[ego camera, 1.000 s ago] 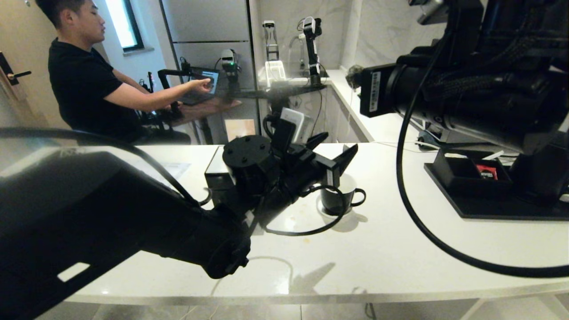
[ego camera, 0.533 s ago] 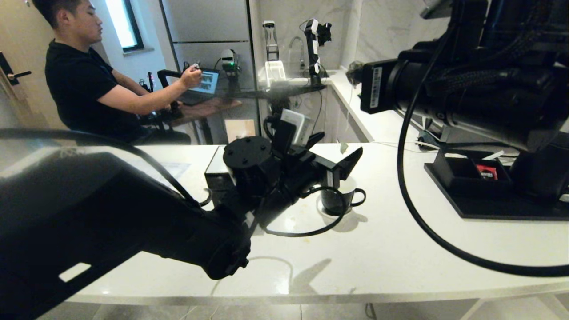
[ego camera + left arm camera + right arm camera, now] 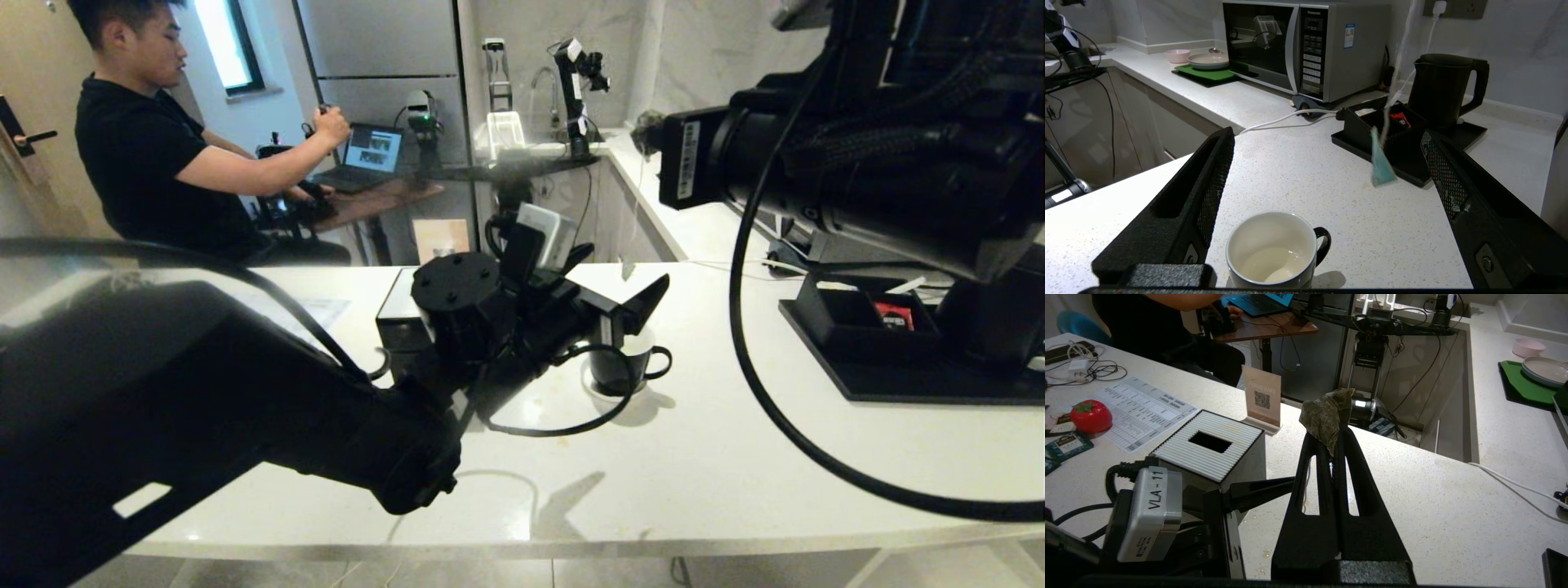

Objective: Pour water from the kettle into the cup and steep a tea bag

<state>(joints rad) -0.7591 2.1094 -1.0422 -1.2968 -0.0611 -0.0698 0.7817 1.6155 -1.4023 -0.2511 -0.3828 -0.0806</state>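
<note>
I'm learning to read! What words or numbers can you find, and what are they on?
"VLA-11": white tag by the left hand.
"Panasonic": microwave.
Too small or blurred to read: the microwave's buttons and sticker, the card with a square code, the printed sheet, the teal sachets.

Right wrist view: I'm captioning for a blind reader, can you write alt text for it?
The right gripper is shut on a tea bag, held above a white counter. Beside it stand a black box with a slotted white top and the left arm's camera.
</note>
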